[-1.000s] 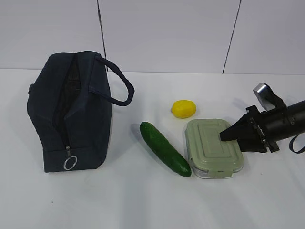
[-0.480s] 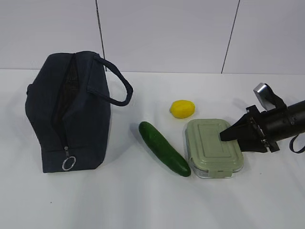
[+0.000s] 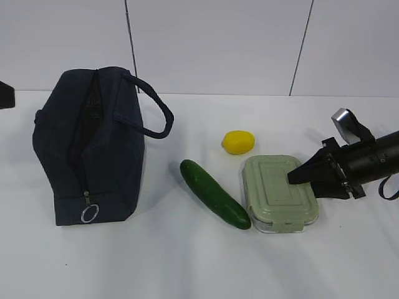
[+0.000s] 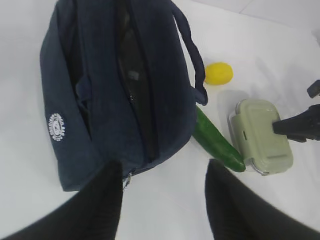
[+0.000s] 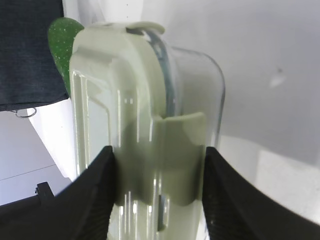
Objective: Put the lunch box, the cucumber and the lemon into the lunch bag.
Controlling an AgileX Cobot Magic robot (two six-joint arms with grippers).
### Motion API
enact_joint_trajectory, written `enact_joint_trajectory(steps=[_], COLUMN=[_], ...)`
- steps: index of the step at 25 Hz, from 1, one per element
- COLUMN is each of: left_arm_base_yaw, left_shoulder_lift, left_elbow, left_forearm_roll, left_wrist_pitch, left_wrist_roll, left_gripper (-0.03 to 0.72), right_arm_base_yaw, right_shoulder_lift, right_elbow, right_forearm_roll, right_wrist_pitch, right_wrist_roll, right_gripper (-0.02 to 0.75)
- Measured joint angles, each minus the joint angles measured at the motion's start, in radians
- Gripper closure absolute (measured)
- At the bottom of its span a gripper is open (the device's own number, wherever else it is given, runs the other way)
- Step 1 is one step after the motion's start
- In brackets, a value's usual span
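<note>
right gripper [image 3: 298, 176] sits at the 3 o'clock side of the lunch box [image 3: 278, 194], its fingers [image 5: 95, 195] straddling the long side across lid and clear base; they look pressed against both faces, so i read it as clamped on the box, which has not risen off the table [image 3: 187, 261] in the last second. what has changed is small: the cucumber [image 3: 215, 194] has slid slightly toward 9 o'clock, the lunch bag [image 3: 90, 146] has shifted a touch, and a dark piece of the left arm now shows at the far 9 o'clock edge. left gripper [image 4: 162, 200] hangs above the bag with its jaws apart and nothing between them. my guess is the left arm is coming to steady the bag before the box goes in.

the box is clear with a pale sage lid, just beside the cucumber's tip. the lemon [image 3: 239, 142] lies at 12 o'clock of the box. all three are outside the bag, whose zipper is open.
</note>
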Motion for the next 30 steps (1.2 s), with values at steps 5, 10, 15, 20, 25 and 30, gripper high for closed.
enact_joint_trajectory(steps=[5,10,15,20,25,30], left_arm_base_yaw=[0.053,0.191,0.259,0.263,0.263,0.257], left_shoulder_lift=[0.146,0.239,0.355,0.503,0.597,0.668], left_elbow=[0.0,-0.014,-0.112,-0.232,-0.312,-0.396], left_forearm_roll=[-0.185,-0.298,-0.302,-0.309,-0.345,-0.354], left_wrist_pitch=[-0.017,-0.001,0.09,0.195,0.201,0.226], left_wrist_roll=[0.151,0.302,0.368,0.39,0.398,0.403], left_gripper=[0.287,0.28,0.28,0.28,0.281,0.281], right_arm_base_yaw=[0.0,0.0,0.0,0.0,0.0,0.0], right_shoulder_lift=[0.0,0.0,0.0,0.0,0.0,0.0], right_elbow=[0.0,0.0,0.0,0.0,0.0,0.0], right_forearm_roll=[0.0,0.0,0.0,0.0,0.0,0.0], right_wrist_pitch=[0.0,0.0,0.0,0.0,0.0,0.0], right_wrist_roll=[0.0,0.0,0.0,0.0,0.0,0.0], right_gripper=[0.36,0.36,0.36,0.36,0.36,0.36])
